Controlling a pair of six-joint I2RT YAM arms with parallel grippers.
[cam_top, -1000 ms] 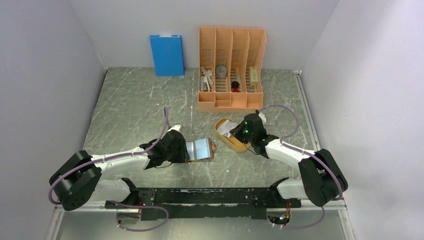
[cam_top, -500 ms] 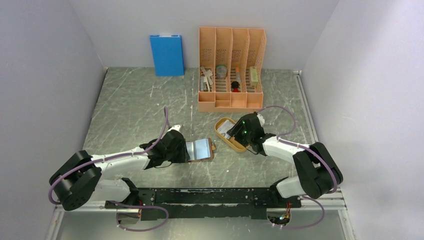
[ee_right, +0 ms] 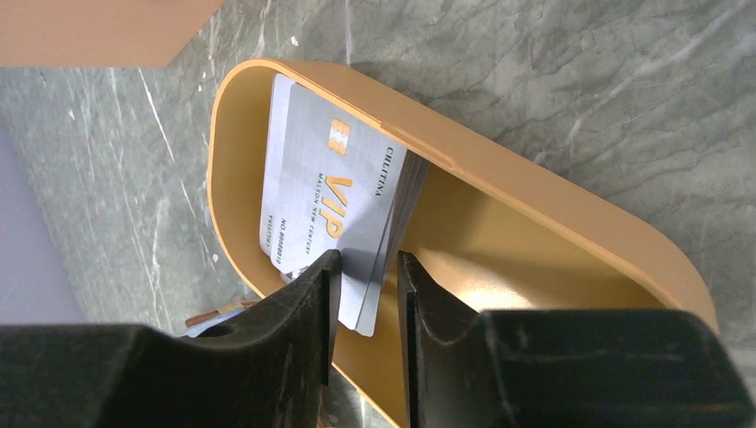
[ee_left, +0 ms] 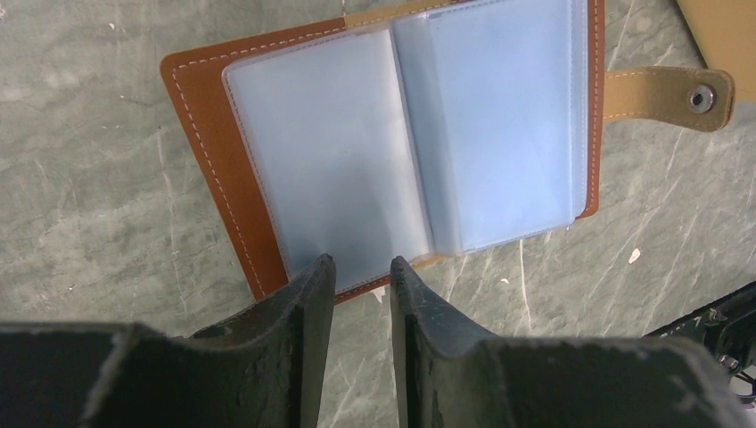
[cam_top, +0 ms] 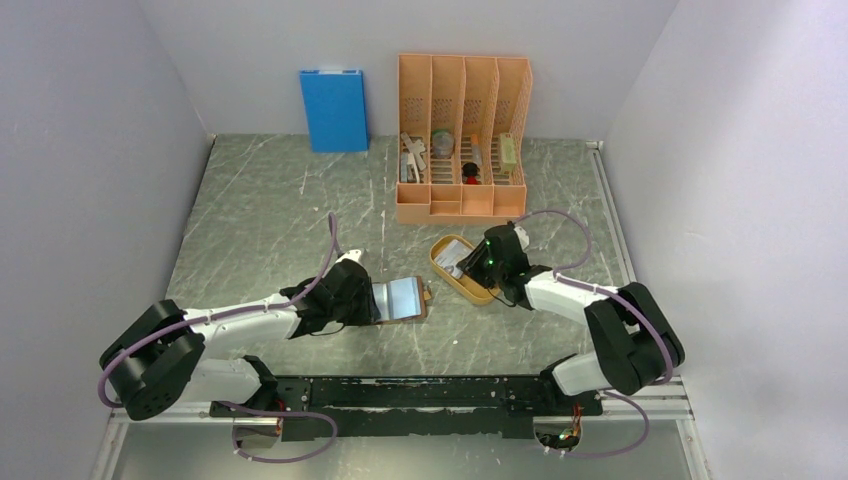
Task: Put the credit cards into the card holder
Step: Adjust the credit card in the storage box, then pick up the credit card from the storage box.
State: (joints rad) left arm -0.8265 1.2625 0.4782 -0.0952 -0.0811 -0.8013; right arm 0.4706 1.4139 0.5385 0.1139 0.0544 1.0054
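Inside the orange oval tray [ee_right: 535, 192] a thin stack of silvery credit cards [ee_right: 325, 178] rests toward the 10 o'clock end as my right wrist camera sees it, the top card printed VIP in orange. My right gripper [ee_right: 365, 260] straddles the stack's near corner with a narrow gap, and I cannot tell whether it pinches. At 8 o'clock from the tray, apart from it, the card holder [ee_left: 401, 152] lies open on the table [cam_top: 260, 210], clear bluish sleeves up, snap tab [ee_left: 669, 94] out at 3 o'clock. My left gripper [ee_left: 358, 263] sits at its 6 o'clock edge, fingers slightly apart. The overhead view shows the tall orange organizer [cam_top: 462, 130] at 12 o'clock from the tray, small items in its slots, and a blue box [cam_top: 333, 110] against the back wall.
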